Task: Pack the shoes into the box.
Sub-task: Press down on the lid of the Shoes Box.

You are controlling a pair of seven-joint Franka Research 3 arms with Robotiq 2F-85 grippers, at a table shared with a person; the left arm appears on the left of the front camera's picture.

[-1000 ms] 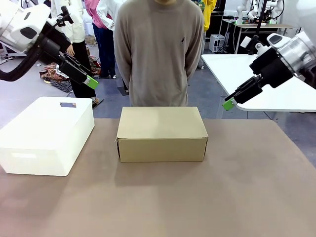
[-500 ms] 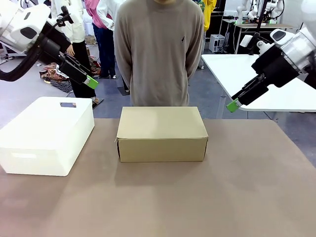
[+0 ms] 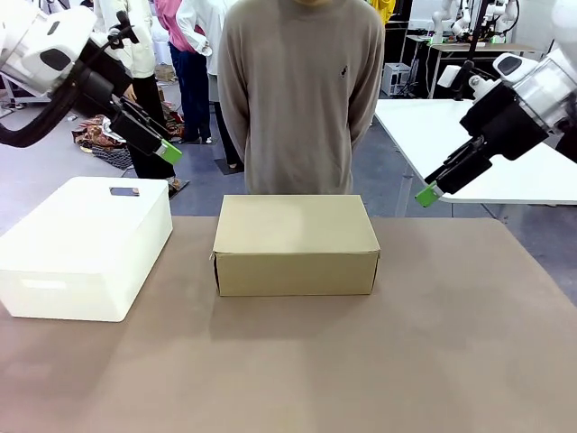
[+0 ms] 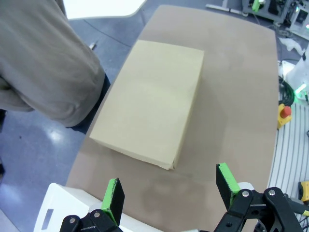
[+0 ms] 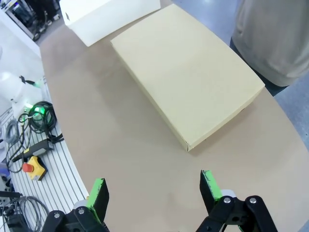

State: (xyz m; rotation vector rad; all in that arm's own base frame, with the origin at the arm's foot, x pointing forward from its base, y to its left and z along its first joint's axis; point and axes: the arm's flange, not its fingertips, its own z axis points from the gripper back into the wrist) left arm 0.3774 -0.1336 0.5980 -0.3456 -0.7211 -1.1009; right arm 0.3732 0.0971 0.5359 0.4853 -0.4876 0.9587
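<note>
We note the right tool (image 3: 427,194) has stayed near two o'clock, spread empty like the left tool (image 3: 168,151); the tan cardboard shoebox (image 3: 295,242) sits closed, packing apparently finished.

I see the box (image 3: 296,244) sitting flat on the tabletop (image 3: 361,361), near the far edge and about midway across. It is plain tan-brown cardboard, rectangular and low, with its long side running left to right in my front view. Its lid is down, so the top is one flat, unmarked panel and I cannot see inside. From the left wrist view the box (image 4: 149,101) lies at a slant with one corner pointing toward the camera. From the right wrist view the box (image 5: 186,72) also runs diagonally, its edges crisp and its sides square. I cannot see the shoes.
</note>
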